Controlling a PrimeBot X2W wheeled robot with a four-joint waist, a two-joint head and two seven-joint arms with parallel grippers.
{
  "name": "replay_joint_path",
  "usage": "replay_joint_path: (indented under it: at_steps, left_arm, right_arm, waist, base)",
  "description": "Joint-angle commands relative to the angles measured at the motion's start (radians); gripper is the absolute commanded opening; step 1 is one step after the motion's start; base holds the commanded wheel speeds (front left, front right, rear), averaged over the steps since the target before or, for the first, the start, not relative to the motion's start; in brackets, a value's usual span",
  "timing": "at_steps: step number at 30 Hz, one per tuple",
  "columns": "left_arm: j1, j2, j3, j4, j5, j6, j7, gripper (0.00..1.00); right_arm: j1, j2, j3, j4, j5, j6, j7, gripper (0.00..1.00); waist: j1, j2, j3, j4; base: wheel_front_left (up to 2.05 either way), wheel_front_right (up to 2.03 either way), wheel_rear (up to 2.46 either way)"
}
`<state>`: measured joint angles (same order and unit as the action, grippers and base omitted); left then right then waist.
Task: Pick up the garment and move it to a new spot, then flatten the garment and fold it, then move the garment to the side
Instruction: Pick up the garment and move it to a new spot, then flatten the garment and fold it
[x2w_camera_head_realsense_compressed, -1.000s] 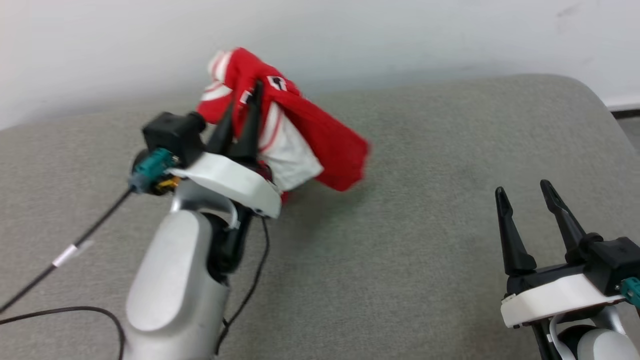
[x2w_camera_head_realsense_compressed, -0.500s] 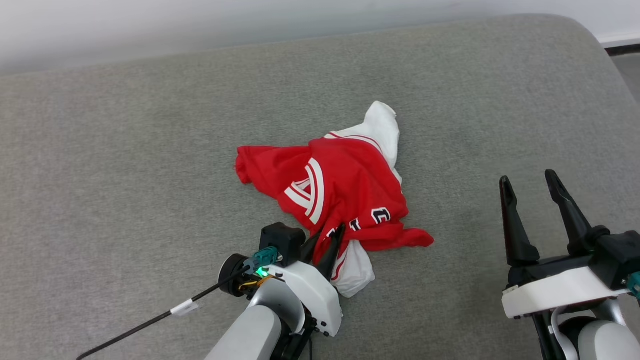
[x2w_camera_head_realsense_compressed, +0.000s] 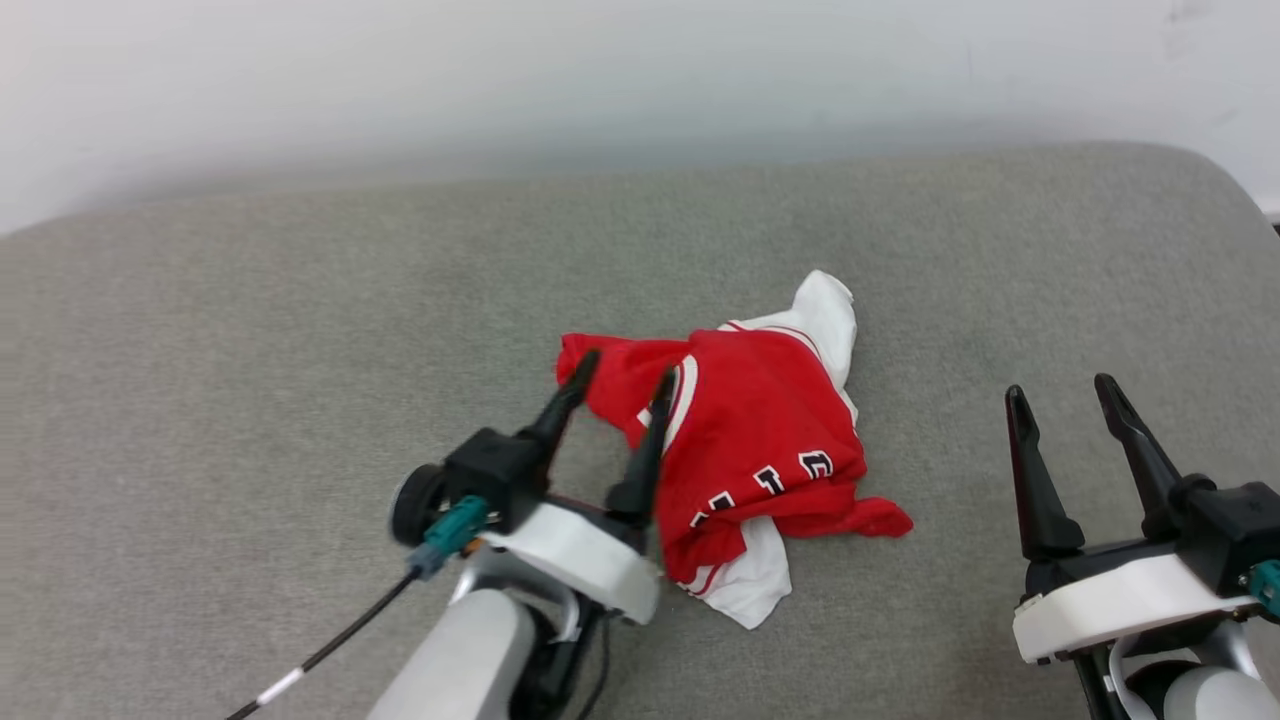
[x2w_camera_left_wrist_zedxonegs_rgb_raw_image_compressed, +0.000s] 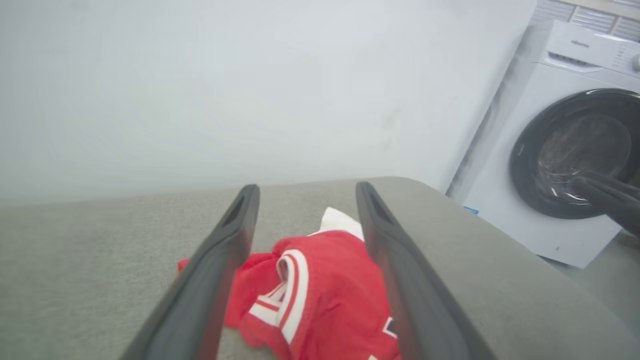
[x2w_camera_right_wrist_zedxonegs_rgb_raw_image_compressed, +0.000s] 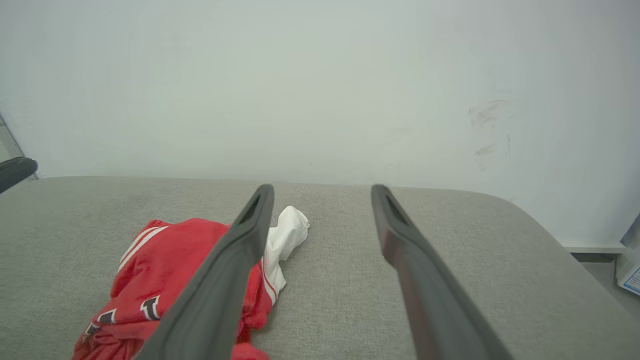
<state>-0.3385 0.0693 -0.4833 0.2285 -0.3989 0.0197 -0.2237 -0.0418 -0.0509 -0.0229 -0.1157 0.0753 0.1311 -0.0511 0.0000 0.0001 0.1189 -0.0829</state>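
Past the grey cushion's (x2w_camera_head_realsense_compressed: 300, 350) end a washing machine (x2w_camera_left_wrist_zedxonegs_rgb_raw_image_compressed: 565, 75) is standing, its drum contents unclear. The garment (x2w_camera_head_realsense_compressed: 760, 430) is lying crumpled mid-cushion. The left gripper (x2w_camera_head_realsense_compressed: 629, 367) is hovering wide open at its left edge, gripping nothing, and the right gripper (x2w_camera_head_realsense_compressed: 1059, 386) is gaping empty, well apart.

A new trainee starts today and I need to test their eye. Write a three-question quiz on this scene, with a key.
1. True or false: the left end effector is clamped shut on the garment.
2. Multiple choice: the garment lies on A) a wooden table, B) a grey padded surface, C) a metal tray.
3. Short answer: which is nearer the garment, the left end effector or the right end effector?

Key: 1. False, its jaws stand open with the garment lying loose. 2. B. 3. The left end effector.
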Motion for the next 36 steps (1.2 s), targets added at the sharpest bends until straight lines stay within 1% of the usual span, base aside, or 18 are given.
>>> replay_joint_path:
  at_steps: [1,5,9,13,16,22,36]
  left_arm:
    - [0.027,0.016,0.016,-0.002,0.002,0.012,-0.008,1.00]
    - [0.080,0.060,0.086,-0.021,-0.011,0.057,-0.024,1.00]
    - [0.147,0.117,0.157,-0.033,-0.023,0.094,-0.031,1.00]
    - [0.215,0.172,0.204,-0.055,-0.030,0.114,-0.034,1.00]
    - [0.259,0.194,0.215,-0.077,-0.037,0.121,-0.023,1.00]
    - [0.288,0.202,0.207,-0.120,-0.043,0.125,-0.005,1.00]
    - [0.258,0.217,0.193,-0.167,-0.026,0.138,0.008,1.00]
  right_arm:
    - [0.014,0.001,-0.004,-0.004,-0.006,-0.001,0.004,1.00]
    - [0.043,0.001,-0.013,-0.018,-0.006,-0.001,0.020,1.00]
    - [0.064,0.001,-0.019,-0.025,-0.003,-0.001,0.033,1.00]
    - [0.079,0.001,-0.015,-0.028,0.002,-0.001,0.042,1.00]
    - [0.094,0.001,-0.016,-0.026,0.005,-0.001,0.046,1.00]
    - [0.100,0.001,-0.019,-0.025,0.005,-0.001,0.050,1.00]
    - [0.080,0.001,-0.018,-0.022,0.009,-0.001,0.044,1.00]
  waist:
    - [0.0000,-0.0001,-0.039,0.031]
    - [0.0000,-0.0001,-0.071,0.051]
    - [0.0000,-0.0001,-0.087,0.064]
    - [0.0000,-0.0001,-0.099,0.067]
    - [0.0000,-0.0001,-0.109,0.068]
    - [0.0000,-0.0001,-0.110,0.071]
    - [0.0000,-0.0001,-0.100,0.064]
  base:
    - [0.00,0.00,0.00]
    - [0.00,0.00,0.00]
    - [0.00,0.00,0.00]
    - [0.00,0.00,0.00]
    - [0.00,0.00,0.00]
    - [0.00,0.00,0.00]
    - [0.00,0.00,0.00]
